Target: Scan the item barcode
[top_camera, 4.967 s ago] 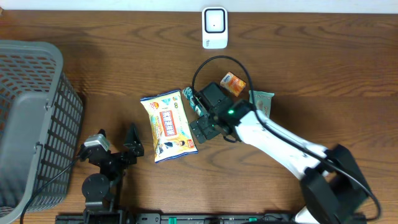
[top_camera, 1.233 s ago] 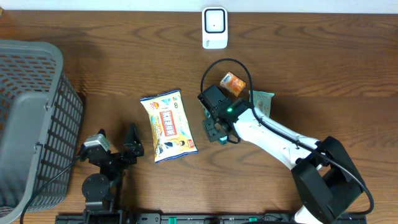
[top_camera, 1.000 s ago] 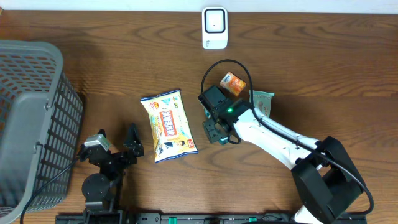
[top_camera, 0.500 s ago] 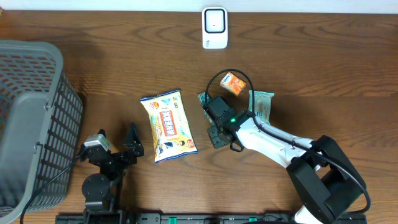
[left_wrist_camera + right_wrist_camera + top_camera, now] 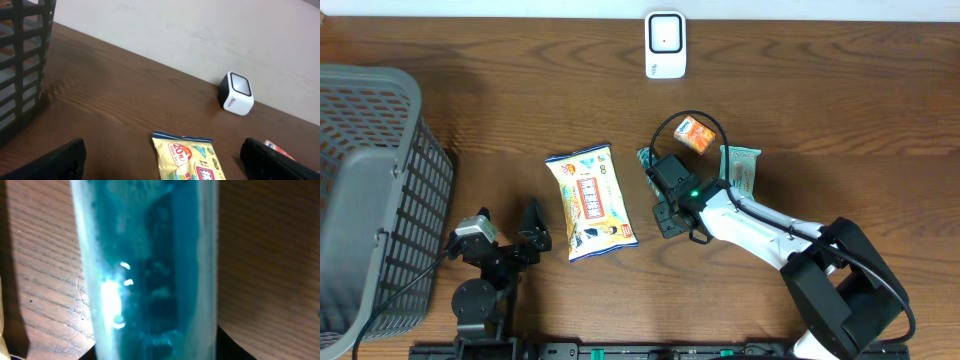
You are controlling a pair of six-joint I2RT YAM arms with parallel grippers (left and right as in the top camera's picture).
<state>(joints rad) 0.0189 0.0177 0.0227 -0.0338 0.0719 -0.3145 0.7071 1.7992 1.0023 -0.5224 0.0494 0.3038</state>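
Note:
A translucent teal tube (image 5: 150,255) fills the right wrist view, upright in the picture over the wooden table. My right gripper (image 5: 150,347) is partly open around the teal tube, with a dark finger at each side. From overhead the right gripper (image 5: 664,205) sits mid-table, and one end of the teal tube (image 5: 645,158) shows beyond it. The white scanner (image 5: 665,45) stands at the table's far edge and also shows as the white scanner (image 5: 236,94) ahead of my left wrist. My left gripper (image 5: 506,236) rests open near the front edge, nothing between its fingers.
A yellow snack packet (image 5: 590,202) lies between the arms, the same yellow packet (image 5: 190,160) ahead of the left gripper. An orange box (image 5: 696,133) and a green-white sachet (image 5: 742,166) lie behind the right arm. A grey basket (image 5: 370,200) fills the left side.
My right gripper has narrowed around the teal tube and shifted slightly right and toward the front. The left arm, packet and scanner have stayed put.

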